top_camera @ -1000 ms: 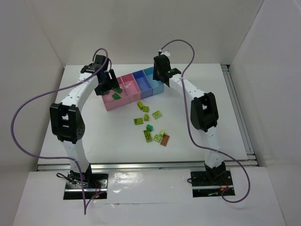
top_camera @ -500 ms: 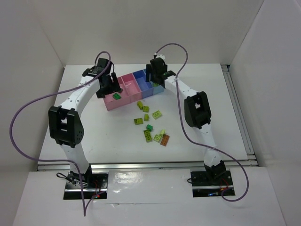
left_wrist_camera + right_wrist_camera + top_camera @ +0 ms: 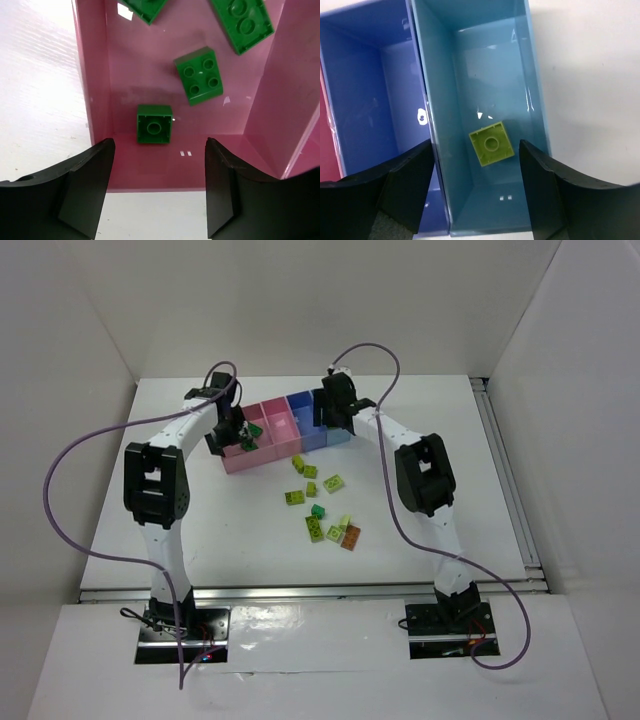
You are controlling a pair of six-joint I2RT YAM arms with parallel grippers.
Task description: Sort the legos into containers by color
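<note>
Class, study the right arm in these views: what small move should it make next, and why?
Probably lift the right pincer straight up, clear of the light blue bin. Its jaws stand open, the yellow-green brick lies loose on the bin floor, and more bricks wait on the table.

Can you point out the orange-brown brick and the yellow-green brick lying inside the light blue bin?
orange-brown brick [image 3: 350, 537]: top external view, middle of its top face.
yellow-green brick [image 3: 491, 143]: right wrist view, round tube in its upturned underside.
</note>
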